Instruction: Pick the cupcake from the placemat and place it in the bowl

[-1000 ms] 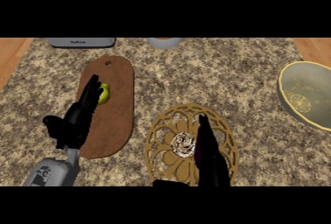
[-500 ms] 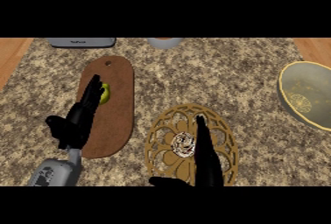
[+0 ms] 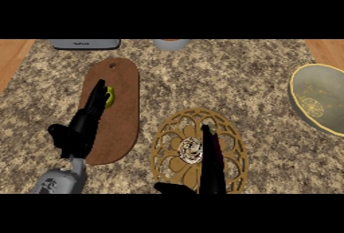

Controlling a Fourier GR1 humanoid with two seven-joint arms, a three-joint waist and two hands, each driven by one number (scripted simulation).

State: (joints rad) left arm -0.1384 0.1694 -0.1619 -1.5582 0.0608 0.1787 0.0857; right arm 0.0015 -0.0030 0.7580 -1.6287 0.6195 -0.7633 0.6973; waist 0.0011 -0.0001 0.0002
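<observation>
Right robot hand (image 3: 212, 157): fingers straight, together, lying over the placemat (image 3: 232, 141); barely moved in the last second.
Cupcake (image 3: 190, 149): on the placemat, touching my fingers, not grasped.
Left robot hand (image 3: 84, 125): open, resting.
Bowl (image 3: 316, 102): far right, well apart.

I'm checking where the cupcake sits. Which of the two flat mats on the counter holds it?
The round gold openwork placemat, with the cupcake at its centre; the plain brown oblong board carries a yellow-green object.
</observation>
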